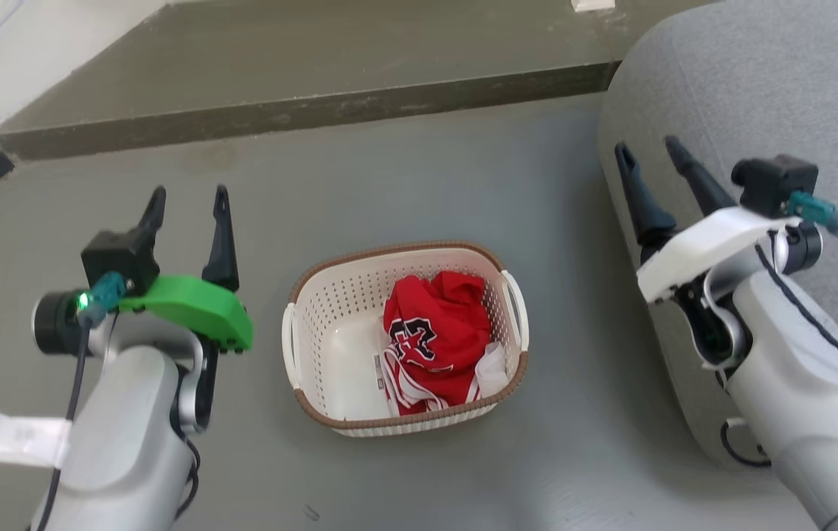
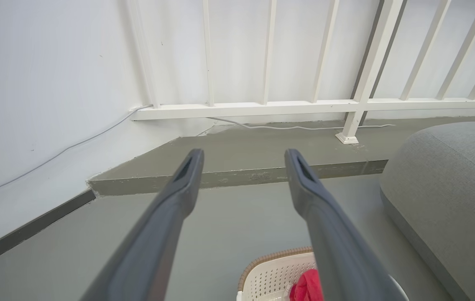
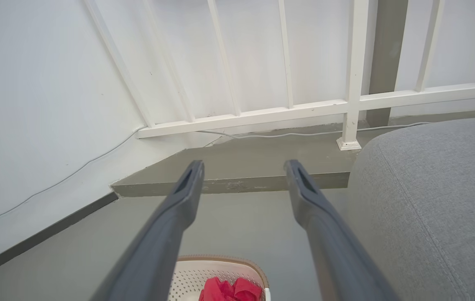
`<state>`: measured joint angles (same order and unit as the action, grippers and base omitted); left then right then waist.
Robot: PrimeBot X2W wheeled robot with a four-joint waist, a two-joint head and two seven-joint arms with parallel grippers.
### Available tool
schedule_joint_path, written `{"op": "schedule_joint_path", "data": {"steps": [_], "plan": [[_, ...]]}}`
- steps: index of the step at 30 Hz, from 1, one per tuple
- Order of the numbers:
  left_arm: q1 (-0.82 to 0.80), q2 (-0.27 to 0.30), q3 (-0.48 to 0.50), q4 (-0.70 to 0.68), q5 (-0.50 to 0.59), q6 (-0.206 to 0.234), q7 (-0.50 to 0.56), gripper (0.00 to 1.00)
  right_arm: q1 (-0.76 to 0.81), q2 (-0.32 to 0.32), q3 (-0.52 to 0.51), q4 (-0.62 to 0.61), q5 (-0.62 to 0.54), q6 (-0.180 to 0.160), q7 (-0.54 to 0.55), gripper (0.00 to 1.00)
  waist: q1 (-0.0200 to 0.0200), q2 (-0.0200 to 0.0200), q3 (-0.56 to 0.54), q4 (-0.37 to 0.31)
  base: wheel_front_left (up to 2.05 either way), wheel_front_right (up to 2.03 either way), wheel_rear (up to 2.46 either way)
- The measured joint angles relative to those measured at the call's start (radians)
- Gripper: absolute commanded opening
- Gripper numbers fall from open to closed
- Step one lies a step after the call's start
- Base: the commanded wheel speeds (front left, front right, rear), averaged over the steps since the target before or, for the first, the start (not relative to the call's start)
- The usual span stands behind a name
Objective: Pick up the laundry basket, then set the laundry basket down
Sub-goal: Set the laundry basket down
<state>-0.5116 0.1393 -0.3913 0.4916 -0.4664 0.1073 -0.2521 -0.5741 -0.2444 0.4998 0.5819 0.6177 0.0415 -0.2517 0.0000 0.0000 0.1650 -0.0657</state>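
Flanking laundry basket: left gripper, right gripper both spread, empty | risk: uneven handle grips likely tilt it, spilling red jersey

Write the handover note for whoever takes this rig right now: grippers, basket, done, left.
Laundry basket: upright on the floor between the arms, red garment inside.
Left gripper: open, empty, left of the basket, apart from it.
Right gripper: open, empty, to its right, by the grey cushion.
Done: nothing that shows; basket ungripped.
Left, likely: take the side handles, lift, set down.
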Motion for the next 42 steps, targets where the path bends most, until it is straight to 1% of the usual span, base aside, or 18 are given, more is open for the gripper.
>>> {"op": "schedule_joint_path", "data": {"steps": [2,3,6,9,14,18,20,23,24,28,34,36,42], "plan": [[0.029,0.0,0.006,-0.019,0.006,0.004,0.0,1.0,0.024,0.002,-0.007,-0.013,-0.01,-0.001,0.0,1.0,0.0,0.0,-0.011,-0.002,0.0,0.0,0.0],[0.058,-0.001,0.011,-0.034,0.013,0.009,0.0,1.0,0.047,0.001,-0.015,-0.026,-0.02,-0.01,0.0,1.0,0.0,0.0,-0.022,-0.004,0.0,0.0,0.0],[0.087,-0.001,0.018,-0.052,0.016,0.009,0.0,1.0,0.067,0.001,-0.022,-0.039,-0.03,-0.017,0.0,1.0,0.0,0.0,-0.034,-0.005,0.0,0.0,0.0],[0.128,-0.003,0.026,-0.073,0.036,0.009,0.0,1.0,0.097,0.001,-0.036,-0.058,-0.039,-0.019,0.0,1.0,0.0,0.0,-0.05,-0.007,0.0,0.0,0.0],[0.193,-0.019,0.033,-0.098,0.051,0.009,0.0,1.0,0.154,-0.001,-0.051,-0.08,-0.059,-0.035,0.0,1.0,0.0,0.0,-0.076,-0.008,0.0,0.0,0.0],[0.235,-0.02,0.047,-0.124,0.067,0.012,0.0,1.0,0.193,0.002,-0.053,-0.097,-0.075,-0.035,0.0,1.0,0.0,0.0,-0.094,-0.008,0.0,0.0,0.0],[0.259,-0.021,0.052,-0.139,0.071,0.012,0.0,1.0,0.212,0.006,-0.056,-0.105,-0.082,-0.043,0.0,1.0,0.0,0.0,-0.104,-0.009,0.0,0.0,0.0],[0.292,-0.025,0.059,-0.156,0.076,0.012,0.0,1.0,0.241,0.01,-0.063,-0.116,-0.086,-0.045,0.0,1.0,0.0,0.0,-0.118,-0.01,0.0,0.0,0.0],[0.303,-0.027,0.06,-0.16,0.076,0.012,0.0,1.0,0.252,0.01,-0.066,-0.119,-0.089,-0.052,0.0,1.0,0.0,0.0,-0.123,-0.011,0.0,0.0,0.0],[0.336,-0.036,0.061,-0.176,0.087,0.012,0.0,1.0,0.291,0.009,-0.081,-0.131,-0.094,-0.062,0.0,1.0,0.0,0.0,-0.138,-0.009,0.0,0.0,0.0],[0.394,-0.035,0.064,-0.186,0.107,0.012,0.0,1.0,0.339,0.014,-0.08,-0.14,-0.118,-0.063,0.0,1.0,0.0,0.0,-0.159,-0.006,0.0,0.0,0.0],[0.409,-0.035,0.067,-0.195,0.119,0.012,0.0,1.0,0.352,0.014,-0.077,-0.142,-0.121,-0.07,0.0,1.0,0.0,0.0,-0.165,-0.006,0.0,0.0,0.0],[0.444,-0.037,0.07,-0.222,0.13,0.012,0.0,1.0,0.384,0.013,-0.066,-0.155,-0.141,-0.077,0.0,1.0,0.0,0.0,-0.174,-0.005,0.0,0.0,0.0]]}}
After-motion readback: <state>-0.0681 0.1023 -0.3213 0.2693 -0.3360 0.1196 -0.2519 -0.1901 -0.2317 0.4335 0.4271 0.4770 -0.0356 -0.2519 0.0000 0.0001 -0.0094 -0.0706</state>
